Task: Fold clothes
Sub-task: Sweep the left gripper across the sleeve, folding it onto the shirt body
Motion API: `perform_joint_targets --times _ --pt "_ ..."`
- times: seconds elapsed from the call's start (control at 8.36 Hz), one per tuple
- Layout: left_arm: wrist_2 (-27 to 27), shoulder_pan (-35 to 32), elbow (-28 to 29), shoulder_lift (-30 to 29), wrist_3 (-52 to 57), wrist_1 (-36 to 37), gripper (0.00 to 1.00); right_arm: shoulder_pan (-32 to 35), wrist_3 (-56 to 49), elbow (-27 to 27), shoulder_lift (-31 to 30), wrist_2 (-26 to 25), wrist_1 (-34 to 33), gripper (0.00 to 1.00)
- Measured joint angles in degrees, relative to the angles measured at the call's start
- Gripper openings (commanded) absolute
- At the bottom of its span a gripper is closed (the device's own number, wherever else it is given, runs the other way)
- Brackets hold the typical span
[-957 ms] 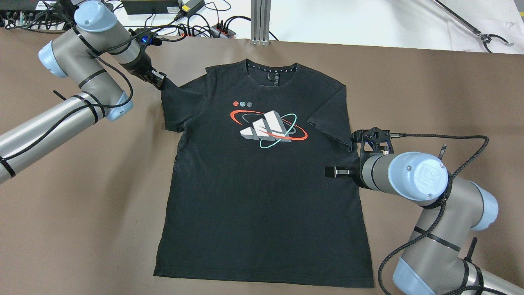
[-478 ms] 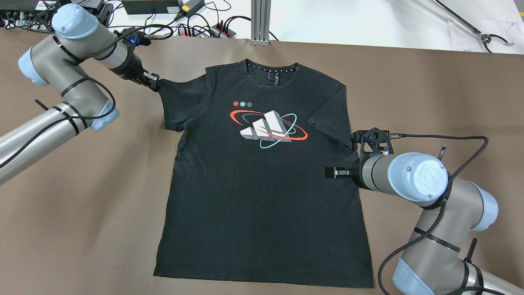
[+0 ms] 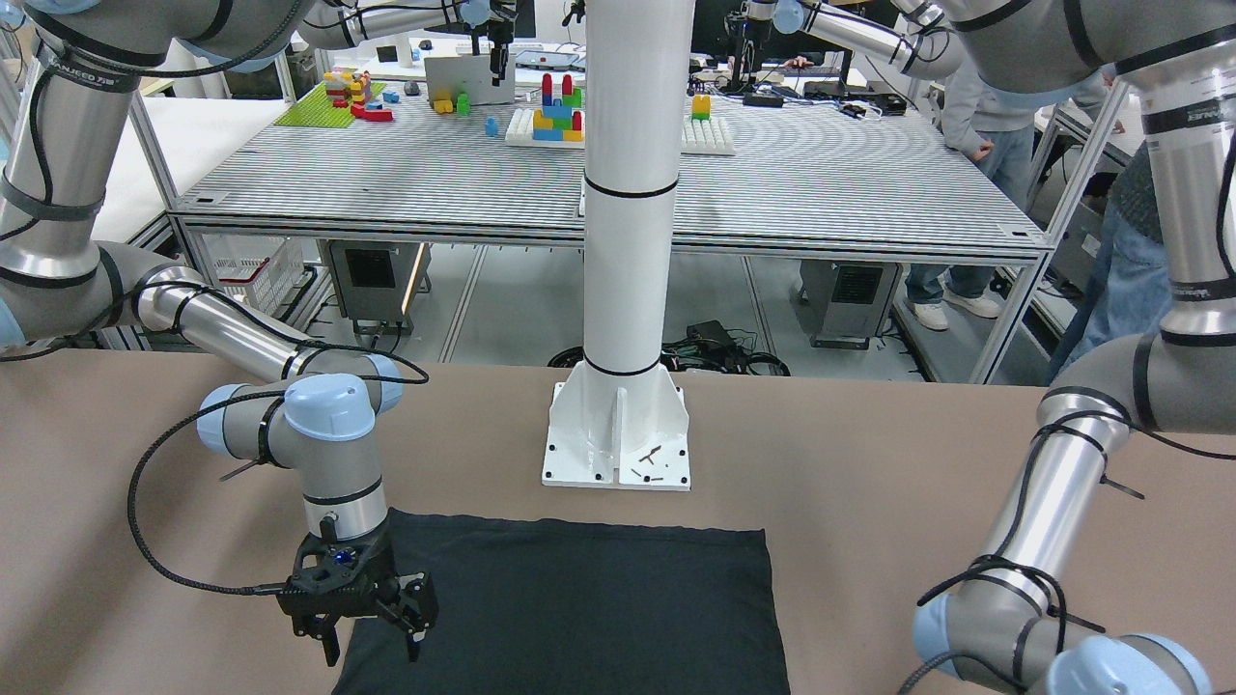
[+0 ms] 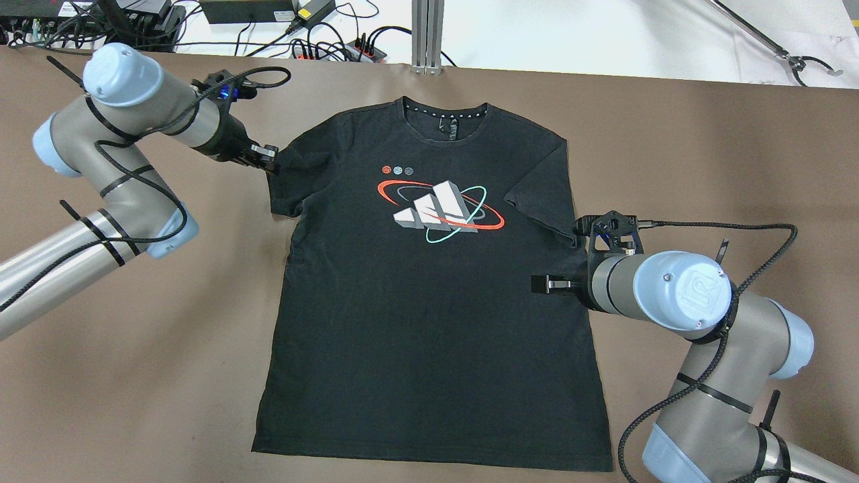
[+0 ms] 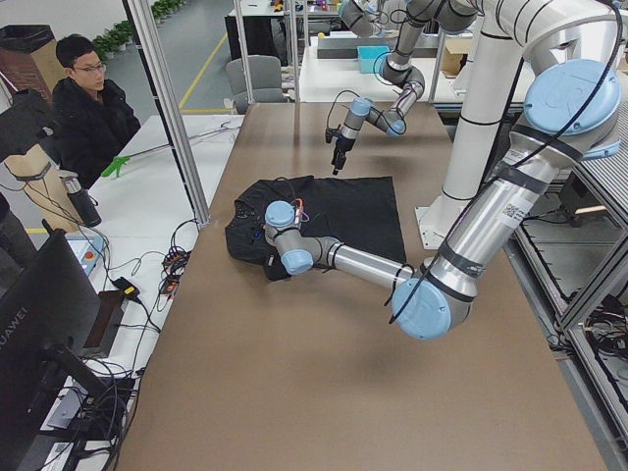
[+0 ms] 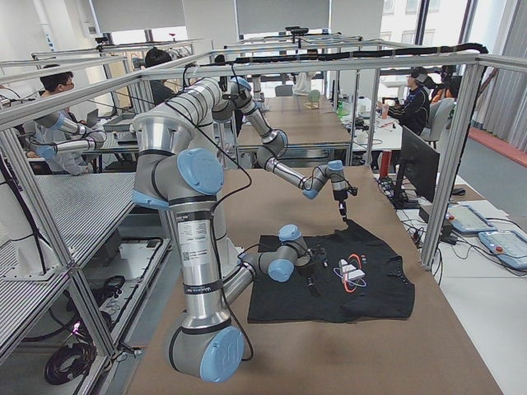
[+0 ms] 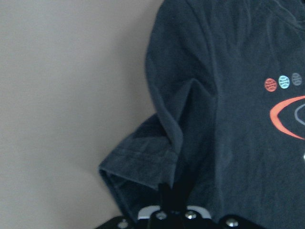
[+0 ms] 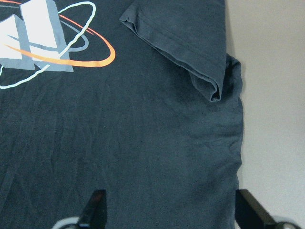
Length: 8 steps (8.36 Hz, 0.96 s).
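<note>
The clothes are one black T-shirt [image 4: 429, 322] with a red, white and teal print, spread face up on the brown table [image 4: 134, 349]. My left gripper [image 4: 268, 159] is shut on the sleeve on my left. In the left wrist view the sleeve hem [image 7: 143, 160] bunches up just ahead of that gripper [image 7: 172, 191]. My right gripper [image 3: 372, 649] hangs open over the side of the shirt on my right, below the other sleeve [image 8: 190, 52]. Its fingers [image 8: 97, 205] stand wide apart above the fabric [image 8: 143, 143] and hold nothing.
A white pillar with a base plate [image 3: 618, 454] stands on the table just behind the shirt's hem [image 3: 579, 529]. Cables and a power strip [image 4: 335, 40] lie past the table's far edge, beside an aluminium post [image 4: 426, 33]. A person [image 5: 88, 108] sits beyond that edge.
My left gripper has moved right and towards me with the sleeve, which now lies closer to the shirt's body. The right arm has hardly moved.
</note>
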Motion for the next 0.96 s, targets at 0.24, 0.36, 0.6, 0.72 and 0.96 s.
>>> perform_joint_targets --times 0.24,0.36,0.6,0.72,0.96 --pt "4.8 3.6 0.2 -3.3 -5.1 0.5 0.00 -0.1 -0.1 -0.2 -0.1 0.0 0.0 0.95" --pt "5.8 4.4 1.4 -6.1 -7.3 1.6 0.00 -0.1 -0.2 -0.3 -0.1 0.0 0.0 0.95" --pt "8.4 5.2 5.3 -12.2 -9.7 4.5 0.00 -0.2 -0.3 -0.5 -0.2 0.0 0.0 0.95" --pt "10.3 5.9 6.9 -14.1 -10.4 5.0 0.00 -0.3 -0.3 -0.6 -0.2 -0.1 0.0 0.95" --pt "12.9 7.3 9.0 -15.8 -11.5 5.3 0.00 -0.6 -0.3 -0.7 -0.2 -0.1 0.0 0.95"
